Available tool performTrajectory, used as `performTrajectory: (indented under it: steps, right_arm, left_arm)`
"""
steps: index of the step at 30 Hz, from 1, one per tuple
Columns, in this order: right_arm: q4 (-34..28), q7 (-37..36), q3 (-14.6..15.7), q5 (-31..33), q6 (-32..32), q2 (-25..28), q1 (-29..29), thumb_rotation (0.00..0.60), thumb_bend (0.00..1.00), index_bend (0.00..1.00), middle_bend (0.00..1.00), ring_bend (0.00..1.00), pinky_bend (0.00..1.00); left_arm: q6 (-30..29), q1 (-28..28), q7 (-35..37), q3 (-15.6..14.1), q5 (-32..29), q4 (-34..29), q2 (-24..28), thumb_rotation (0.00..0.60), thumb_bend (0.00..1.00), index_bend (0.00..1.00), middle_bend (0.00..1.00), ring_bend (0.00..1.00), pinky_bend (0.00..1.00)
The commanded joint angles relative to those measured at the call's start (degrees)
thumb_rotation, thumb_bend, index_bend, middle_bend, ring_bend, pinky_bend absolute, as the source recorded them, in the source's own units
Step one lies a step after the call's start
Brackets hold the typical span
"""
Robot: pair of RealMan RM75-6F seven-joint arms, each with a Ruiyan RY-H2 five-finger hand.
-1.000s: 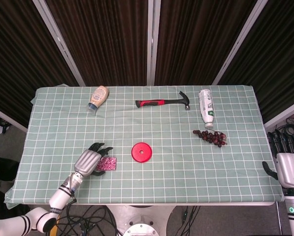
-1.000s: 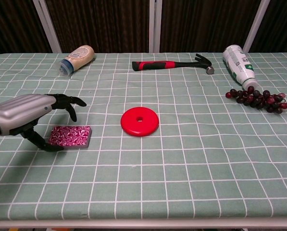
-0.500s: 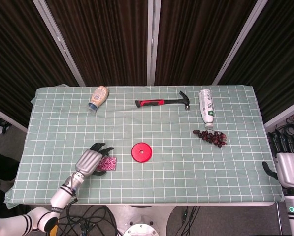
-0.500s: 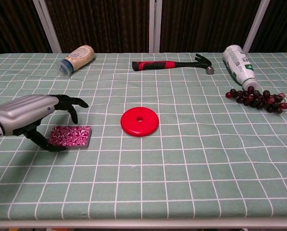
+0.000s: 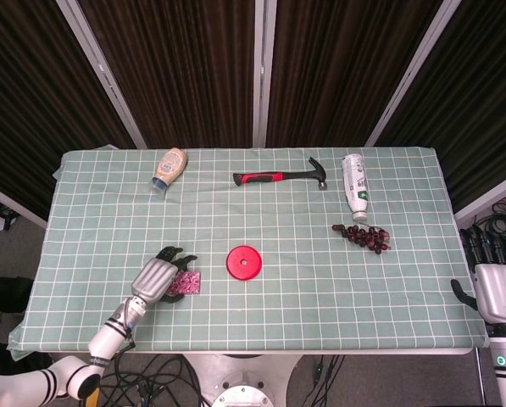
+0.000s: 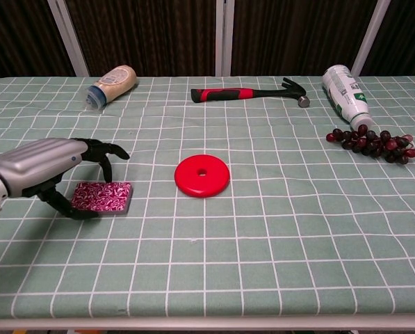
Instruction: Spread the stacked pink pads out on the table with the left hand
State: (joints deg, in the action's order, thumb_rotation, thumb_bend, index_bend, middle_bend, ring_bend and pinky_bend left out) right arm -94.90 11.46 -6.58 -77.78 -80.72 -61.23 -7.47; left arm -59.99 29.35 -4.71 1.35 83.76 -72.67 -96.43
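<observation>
The stacked pink pads [image 6: 102,197] lie flat on the green checked cloth at the front left, patterned pink and white; in the head view the pads [image 5: 186,284] peek out to the right of the hand. My left hand [image 6: 51,167] hovers over their left part, fingers spread and arched above them, thumb down by the near left corner, holding nothing. The same left hand [image 5: 156,277] covers part of the stack in the head view. My right hand [image 5: 494,288] rests off the table's right edge, fingers apart and empty.
A red disc [image 6: 202,175] lies just right of the pads. Along the far side are a sauce bottle [image 6: 111,85], a red-handled hammer [image 6: 247,92] and a white bottle [image 6: 345,92]. A bunch of dark grapes [image 6: 370,144] lies at right.
My left hand has crept slightly to the right over the pads. The pads have not moved, and the right hand is still.
</observation>
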Motion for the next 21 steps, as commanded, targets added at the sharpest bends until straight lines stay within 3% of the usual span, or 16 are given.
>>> performTrajectory:
  steps: [1,21]
  right_arm:
    - [0.06,-0.05,0.04,0.02,0.06,0.00,0.00,0.600,0.20,0.00,0.00,0.00,0.00]
    - [0.60,-0.57,0.16,0.11,0.28,-0.20,-0.05,0.600,0.20,0.00,0.00,0.00,0.00]
  left_arm:
    - [0.13,0.06,0.09,-0.04,-0.13,0.06,-0.03,0.600,0.20,0.17,0.38,0.11,0.12]
    - [-0.40,0.26,1.05,-0.06,-0.31,0.48,-0.03,0.600,0.26,0.20,0.45,0.14,0.12]
